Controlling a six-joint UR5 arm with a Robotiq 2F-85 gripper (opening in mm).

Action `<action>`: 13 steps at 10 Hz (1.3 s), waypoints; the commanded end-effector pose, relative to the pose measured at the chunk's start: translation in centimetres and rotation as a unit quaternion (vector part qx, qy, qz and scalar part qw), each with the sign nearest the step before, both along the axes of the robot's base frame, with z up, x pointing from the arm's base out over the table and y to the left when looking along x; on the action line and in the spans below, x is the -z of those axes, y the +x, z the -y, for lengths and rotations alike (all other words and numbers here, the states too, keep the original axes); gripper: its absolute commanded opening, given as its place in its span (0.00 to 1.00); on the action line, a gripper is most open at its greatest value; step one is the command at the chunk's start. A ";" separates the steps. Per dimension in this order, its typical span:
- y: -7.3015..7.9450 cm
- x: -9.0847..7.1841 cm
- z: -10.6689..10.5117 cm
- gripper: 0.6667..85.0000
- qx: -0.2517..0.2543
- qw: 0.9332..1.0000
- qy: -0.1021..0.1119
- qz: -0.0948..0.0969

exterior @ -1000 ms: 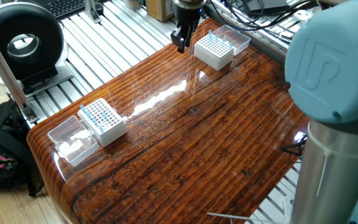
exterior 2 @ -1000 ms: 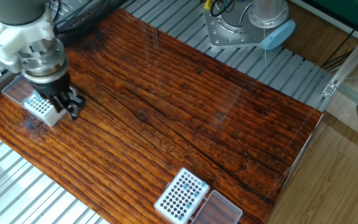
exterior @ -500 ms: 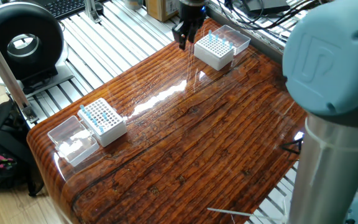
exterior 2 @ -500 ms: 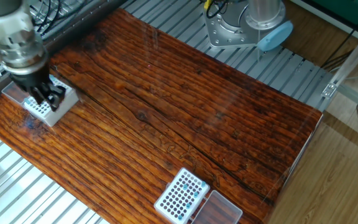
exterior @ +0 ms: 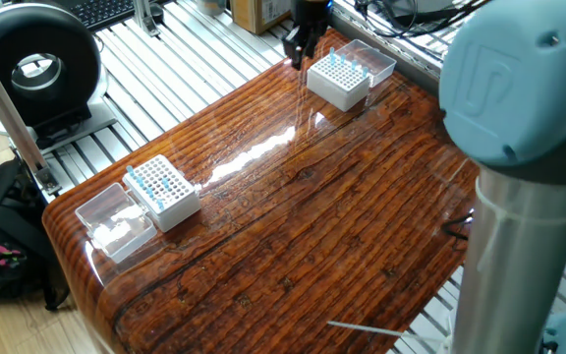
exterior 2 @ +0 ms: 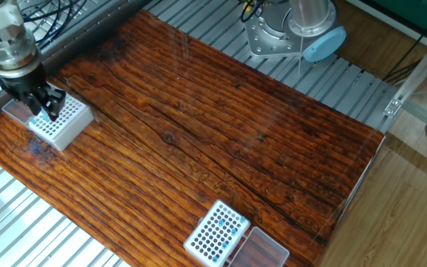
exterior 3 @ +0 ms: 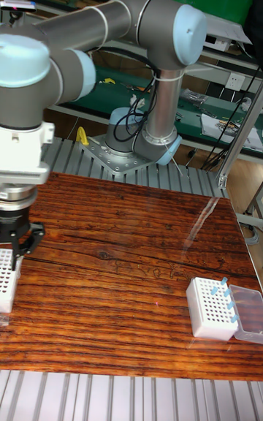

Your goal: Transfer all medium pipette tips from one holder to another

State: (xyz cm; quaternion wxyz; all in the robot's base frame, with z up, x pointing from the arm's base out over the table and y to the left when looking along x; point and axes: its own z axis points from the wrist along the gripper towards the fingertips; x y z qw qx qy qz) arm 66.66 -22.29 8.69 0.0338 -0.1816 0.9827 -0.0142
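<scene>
Hovering w/ fingers slightly spread, your gripper [exterior 2: 44, 110] moves beside the far holder [exterior 2: 59, 123], not yet lined up for a tip, w/ the other holder [exterior 2: 216, 232] at 8 o'clock.

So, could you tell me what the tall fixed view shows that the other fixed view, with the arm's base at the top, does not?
Only the tall view shows most of the arm and the green benches behind it. Only the other fixed view shows the whole box near the gripper, with the clear lid beside it. Both show the gripper near that box, the wooden table, and the second box holding blue-topped tips.
</scene>
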 end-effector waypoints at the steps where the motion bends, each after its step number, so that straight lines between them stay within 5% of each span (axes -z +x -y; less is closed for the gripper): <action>1: 0.0 0.8 1.6 0.47 -0.014 1.000 0.003 0.002; 4: -0.1 0.8 0.7 0.46 -0.012 1.000 0.022 -0.001; 13: 0.5 0.2 0.2 0.46 -0.014 1.000 0.023 -0.002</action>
